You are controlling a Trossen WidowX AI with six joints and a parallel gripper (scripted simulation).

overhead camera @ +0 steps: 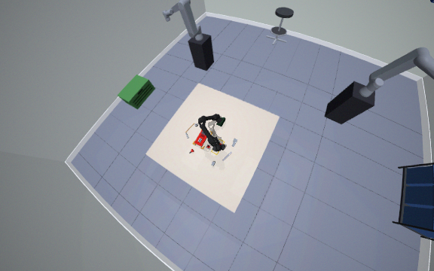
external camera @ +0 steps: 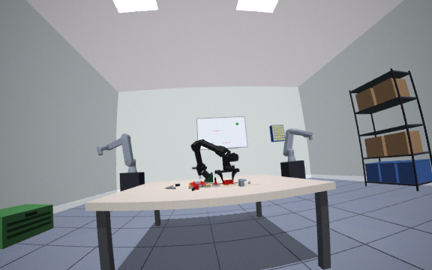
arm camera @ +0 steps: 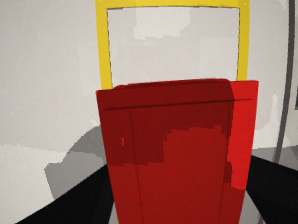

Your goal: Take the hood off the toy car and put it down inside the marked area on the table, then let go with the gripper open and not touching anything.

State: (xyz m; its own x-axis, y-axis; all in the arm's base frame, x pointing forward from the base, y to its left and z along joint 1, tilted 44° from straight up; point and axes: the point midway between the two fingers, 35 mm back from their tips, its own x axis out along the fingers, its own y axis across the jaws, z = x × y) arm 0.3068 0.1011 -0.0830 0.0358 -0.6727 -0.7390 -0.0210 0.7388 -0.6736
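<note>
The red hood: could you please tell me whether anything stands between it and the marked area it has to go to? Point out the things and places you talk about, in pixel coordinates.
Nothing visible does. The gripper (external camera: 228, 178) is shut on the red hood (external camera: 228, 182) (arm camera: 175, 165), and the wrist view shows the yellow outline (arm camera: 172, 4) just beyond the hood's far edge, with no object between.

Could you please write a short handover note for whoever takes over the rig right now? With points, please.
Gripper (external camera: 228, 179): shut on the red hood (external camera: 228, 182) (arm camera: 175, 155), held low at the table (external camera: 145, 200).
Marked area: yellow outline (arm camera: 172, 3), showing just beyond the hood's far edge in the wrist view.
Done: hood off the car, brought to the outline.
Left: probably a small shift to get it fully inside, then lower if needed, open, and back off without touching. Whether it already rests on the table, I cannot tell.
</note>
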